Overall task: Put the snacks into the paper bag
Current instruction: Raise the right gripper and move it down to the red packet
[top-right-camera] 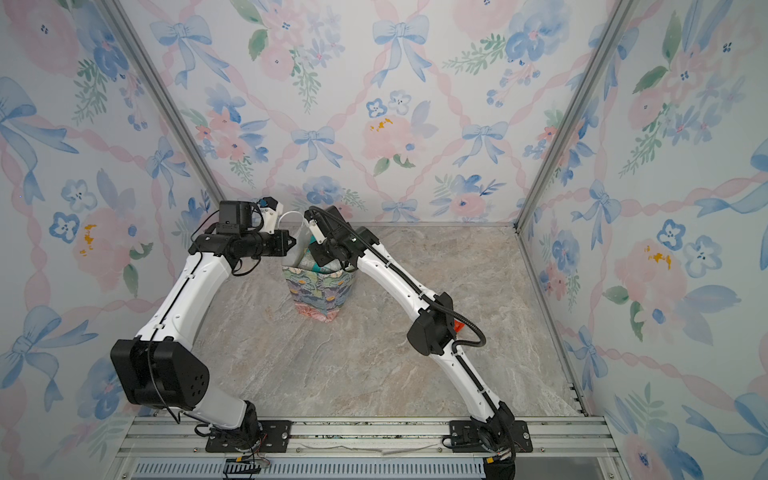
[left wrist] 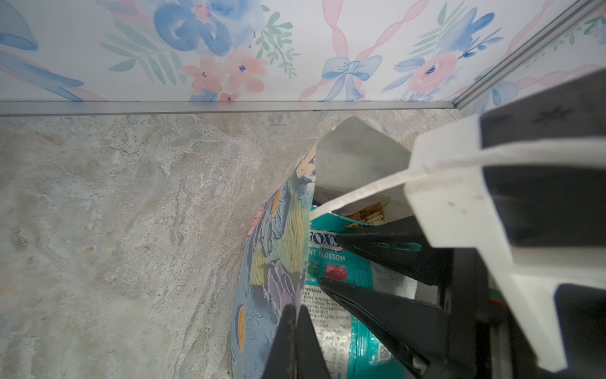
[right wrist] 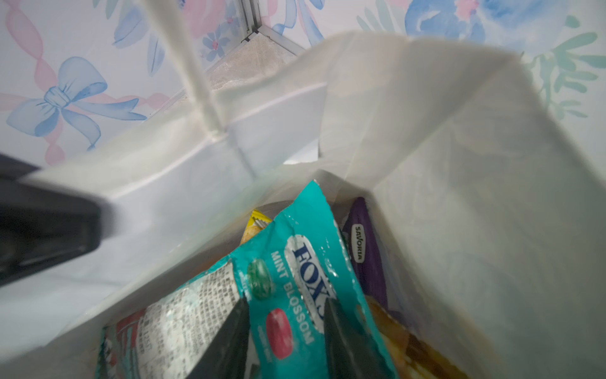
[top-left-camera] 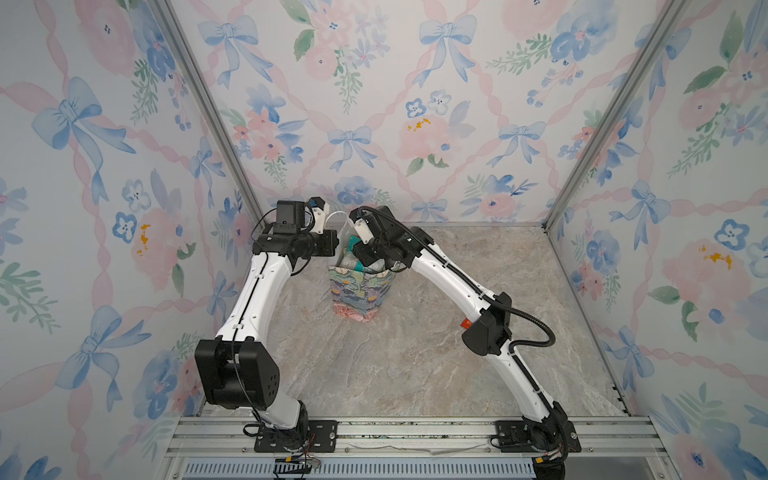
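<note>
Walled marble table (top-left-camera: 415,365) lies open from five to nine. Left hand (left wrist: 290,311) clenches bag (top-left-camera: 357,295) at eleven; right hand (right wrist: 286,302) released over packet (right wrist: 305,229).

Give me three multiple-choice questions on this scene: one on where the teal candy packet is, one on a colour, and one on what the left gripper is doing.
1. Where is the teal FOX'S packet?
A. Flat on the table
B. Inside the paper bag
C. On the front metal rail

2. What colour is the SAVORIA packet next to it?
A. Purple
B. Red
C. White

3. What is the left gripper doing?
A. Hanging open above the table
B. Holding the teal packet
C. Shut on the bag's wall

Answers:
1. B: the right wrist view shows the packet between the bag's white inner walls.
2. A: its wrapper is plainly purple.
3. C: in the left wrist view its black fingers pinch the bag's printed wall.
</note>
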Tool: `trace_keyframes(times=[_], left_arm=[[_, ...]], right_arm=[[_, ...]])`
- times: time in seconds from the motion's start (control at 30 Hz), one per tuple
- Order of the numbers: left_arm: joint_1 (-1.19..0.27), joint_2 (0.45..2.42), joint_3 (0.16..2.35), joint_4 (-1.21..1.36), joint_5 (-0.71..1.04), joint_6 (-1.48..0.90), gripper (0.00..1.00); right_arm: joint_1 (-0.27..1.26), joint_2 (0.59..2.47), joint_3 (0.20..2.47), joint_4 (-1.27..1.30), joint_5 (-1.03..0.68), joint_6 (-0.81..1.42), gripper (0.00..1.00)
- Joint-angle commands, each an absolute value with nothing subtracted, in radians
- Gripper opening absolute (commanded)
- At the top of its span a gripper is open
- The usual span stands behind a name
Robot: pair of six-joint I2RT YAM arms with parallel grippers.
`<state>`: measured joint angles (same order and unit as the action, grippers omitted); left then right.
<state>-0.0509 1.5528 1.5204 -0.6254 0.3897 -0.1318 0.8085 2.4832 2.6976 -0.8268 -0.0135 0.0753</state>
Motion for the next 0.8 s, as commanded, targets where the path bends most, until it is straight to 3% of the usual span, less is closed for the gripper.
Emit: trace_keyframes(times=[0.0, 0.23, 0.5, 0.6, 0.77], left_arm=[[-0.049, 1.539, 1.504, -0.646, 0.390, -0.110, 0.00], [-0.048, 1.537, 1.504, -0.646, 0.390, -0.111, 0.00], [-0.050, 1.534, 1.503, -0.646, 0.391, -0.110, 0.00], [-0.048, 1.532, 1.504, -0.646, 0.390, -0.111, 0.00], [-0.047, 1.531, 1.504, -0.646, 0.388, -0.110, 0.00]], right_arm=[[0.799, 2.419, 2.722, -0.860, -0.041, 0.090, 0.45], [0.805, 2.217, 2.635, -0.796, -0.063, 0.075, 0.67], [0.792, 2.017, 2.441, -0.709, -0.011, 0.072, 1.00], [0.772, 1.944, 2.342, -0.704, 0.028, 0.078, 0.97], [0.699, 1.744, 1.990, -0.601, 0.066, 0.141, 0.97]])
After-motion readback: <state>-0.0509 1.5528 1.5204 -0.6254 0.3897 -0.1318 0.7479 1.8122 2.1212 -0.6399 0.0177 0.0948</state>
